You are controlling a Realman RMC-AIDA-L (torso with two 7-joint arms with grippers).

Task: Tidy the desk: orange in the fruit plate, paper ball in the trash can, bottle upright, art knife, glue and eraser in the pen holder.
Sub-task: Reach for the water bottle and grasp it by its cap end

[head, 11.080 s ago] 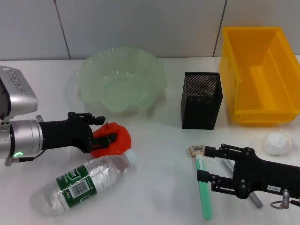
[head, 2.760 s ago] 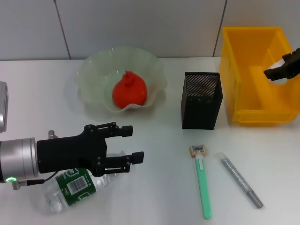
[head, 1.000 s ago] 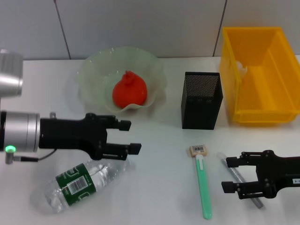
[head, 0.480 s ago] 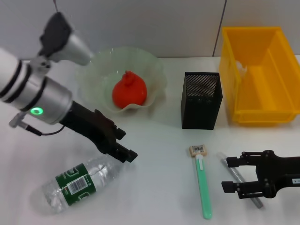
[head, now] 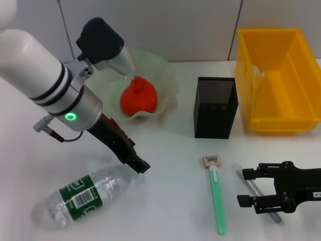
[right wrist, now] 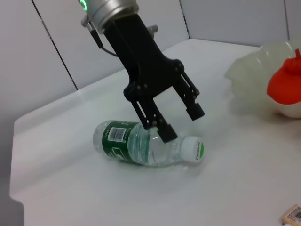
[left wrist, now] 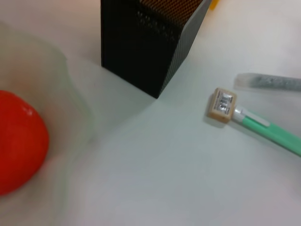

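The water bottle (head: 83, 195) lies on its side on the table. The left gripper (right wrist: 181, 121) is spread open above its neck; the neck should be straddled squarely before closing. The right gripper (head: 249, 187) is held unclenched above the grey pen (head: 258, 196).

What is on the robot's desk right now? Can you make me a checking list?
Surface: white desk, nothing spilled.
Job's things: orange in fruit plate; paper ball in trash can; bottle lying on its side; eraser and green art knife beside the pen holder.
Clutter: grey pen.
Grippers: left gripper open, over the bottle's neck; right gripper open above the grey pen.
Cables: thin black one on the left arm's wrist.
Surroundings: grey panelled wall.
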